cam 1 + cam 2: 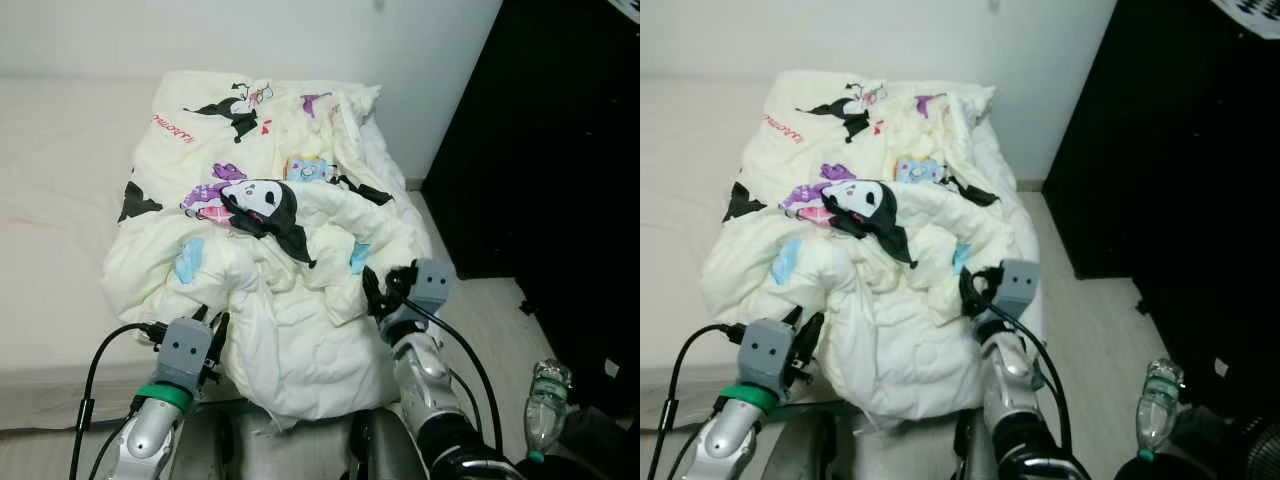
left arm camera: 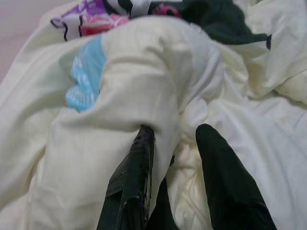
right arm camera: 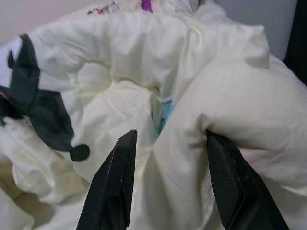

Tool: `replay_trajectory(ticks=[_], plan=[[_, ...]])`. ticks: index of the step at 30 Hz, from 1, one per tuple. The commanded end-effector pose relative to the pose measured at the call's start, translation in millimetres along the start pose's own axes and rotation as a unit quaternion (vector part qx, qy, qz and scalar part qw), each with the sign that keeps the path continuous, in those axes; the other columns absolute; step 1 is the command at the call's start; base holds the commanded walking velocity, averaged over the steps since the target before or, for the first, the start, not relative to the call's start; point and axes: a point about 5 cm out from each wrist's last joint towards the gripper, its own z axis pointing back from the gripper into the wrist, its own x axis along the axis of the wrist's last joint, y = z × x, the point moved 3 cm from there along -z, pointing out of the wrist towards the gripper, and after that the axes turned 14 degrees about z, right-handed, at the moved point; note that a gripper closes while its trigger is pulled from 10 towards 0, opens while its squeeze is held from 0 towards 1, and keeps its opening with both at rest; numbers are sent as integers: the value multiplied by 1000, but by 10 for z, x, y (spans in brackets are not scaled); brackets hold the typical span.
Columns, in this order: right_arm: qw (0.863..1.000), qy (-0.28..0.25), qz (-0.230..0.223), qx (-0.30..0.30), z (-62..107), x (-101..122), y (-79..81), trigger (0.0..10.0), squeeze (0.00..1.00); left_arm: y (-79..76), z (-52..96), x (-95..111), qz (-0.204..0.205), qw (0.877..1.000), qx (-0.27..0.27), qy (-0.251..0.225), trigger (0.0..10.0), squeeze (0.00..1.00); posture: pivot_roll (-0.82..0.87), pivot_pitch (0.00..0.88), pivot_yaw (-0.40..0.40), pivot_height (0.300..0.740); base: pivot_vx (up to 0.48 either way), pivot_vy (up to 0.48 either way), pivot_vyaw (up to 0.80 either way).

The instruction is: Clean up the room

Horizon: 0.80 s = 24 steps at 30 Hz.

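Observation:
A cream comforter (image 1: pixel 290 300) printed with cartoon figures lies bunched up on the bed and spills over its near edge. My left gripper (image 1: pixel 215 337) is at the heap's near left side; in the left wrist view its black fingers (image 2: pixel 139 163) are open at the comforter (image 2: pixel 163 96). At the near right side, my right gripper (image 1: pixel 376 292) presses into the heap. In the right wrist view its gripper (image 3: pixel 169 139) has a thick fold of the comforter (image 3: pixel 230 105) between its two fingers.
The bare mattress (image 1: pixel 50 200) stretches away to the left. A tall dark wardrobe (image 1: pixel 560 150) stands on the right. A plastic water bottle (image 1: pixel 545 400) stands on the pale floor (image 1: pixel 490 310) near my right side. A white wall runs behind the bed.

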Motion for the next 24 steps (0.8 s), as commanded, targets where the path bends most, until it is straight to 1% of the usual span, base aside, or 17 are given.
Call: replay_trajectory(ticks=[1,3,4,5,6,7,9,10,11,13,14,15,16,19,21,22,24], plan=[[1000,7,10,17,25,-43,36,10000,0,-42,70,-39,2,1000,-21,15,10000,0,33,83,-53,597,0,0,0],[1000,7,10,17,25,-43,36,10000,0,-42,70,-39,2,1000,-21,15,10000,0,33,83,-53,597,0,0,0],[999,13,30,34,40,-71,70,10000,0,-52,89,-33,-2,999,-30,17,10000,0,32,83,-52,597,0,0,0],[999,13,30,34,40,-71,70,10000,0,-52,89,-33,-2,999,-30,17,10000,0,32,83,-52,597,0,0,0],[998,21,39,34,75,-121,59,10000,75,-40,103,-5,-7,999,-29,13,10000,0,31,83,-52,597,0,0,0],[998,39,38,12,117,-201,-14,10000,910,-1,107,49,-6,1000,-18,5,10000,0,34,85,-52,597,0,0,0],[998,47,35,2,127,-226,-48,10000,910,14,109,73,-3,1000,-14,3,10000,0,34,85,-52,597,0,0,0],[997,59,40,-10,138,-263,-96,10000,1000,85,109,117,1,1000,8,-7,10000,0,33,87,-53,597,0,0,0],[997,59,40,-10,138,-263,-96,10000,1000,85,109,117,1,1000,8,-7,10000,0,33,87,-53,597,0,0,0],[995,84,45,-25,151,-331,-150,10000,1000,261,138,197,15,998,63,-24,10000,0,33,87,-53,597,0,0,0],[995,84,45,-25,151,-331,-150,10000,1000,261,138,197,15,998,63,-24,10000,0,33,87,-53,597,0,0,0],[995,90,39,-27,149,-349,-152,10000,1000,321,162,220,20,996,79,-27,10000,0,33,87,-53,597,0,0,0],[995,90,39,-27,149,-349,-152,10000,1000,321,162,220,20,996,79,-27,10000,0,33,87,-53,597,0,0,0],[995,94,-7,-17,106,-346,-71,10000,1000,434,252,221,14,996,91,-19,10000,0,44,88,-62,597,0,0,0],[995,94,-14,-15,97,-344,-54,10000,1000,457,267,220,11,995,94,-17,10000,0,44,88,-62,597,0,0,0],[995,93,-38,-5,66,-327,13,10000,1000,572,311,234,7,994,112,-17,10000,0,51,88,-69,597,0,0,0],[993,97,-62,9,45,-324,85,10000,1000,644,341,250,6,993,120,-16,10000,0,51,88,-69,597,0,0,0]])
